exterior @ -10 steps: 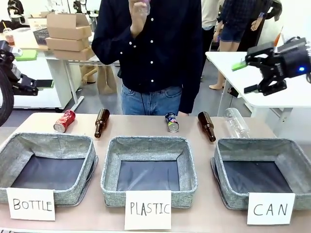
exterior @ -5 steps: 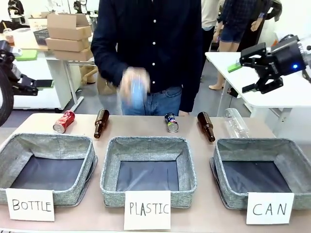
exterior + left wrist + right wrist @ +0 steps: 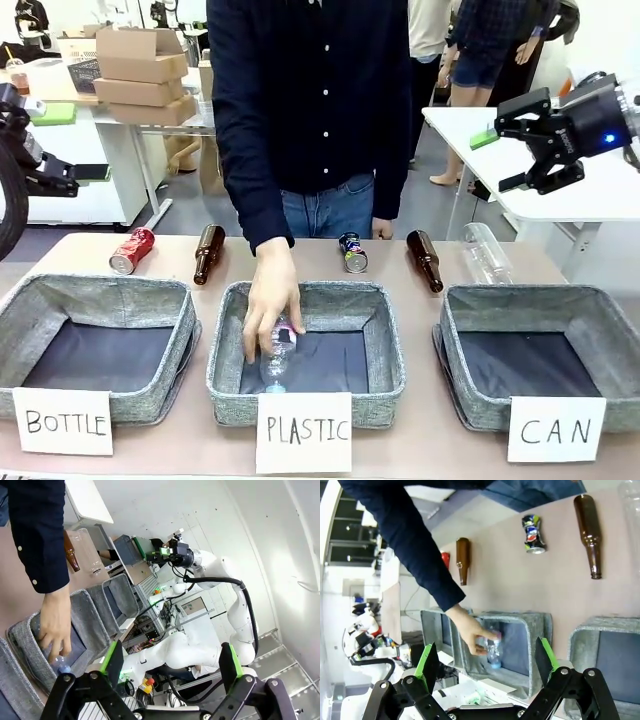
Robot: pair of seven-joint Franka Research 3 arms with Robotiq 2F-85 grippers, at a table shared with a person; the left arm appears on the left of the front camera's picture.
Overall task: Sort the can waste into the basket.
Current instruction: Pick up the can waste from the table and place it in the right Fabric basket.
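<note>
- Red can: small metal cylinder with white markings that cannot be read, laid on its side at the far left of the tan table, just beside a brown bottle of glossy glass.
- Blue can: dark blue-black metal with yellow-green print, crumpled at the waist, laid at the far middle; the print cannot be read.
- CAN basket: grey woven fabric, rectangular, dark floor, set at the front right and fronted by a white card handwritten "CAN". Both cans are left outside it, well apart.
- Two like bins are carded "PLASTIC" and "BOTTLE".
- A clear bottle is held by a person's hand inside the PLASTIC bin.
- A second brown bottle and a ribbed clear one are laid behind the CAN basket.
- Right gripper: black fingers with green pads, spread wide, nothing pinched, held high at the right.
- Left gripper: spread wide, nothing pinched.
</note>
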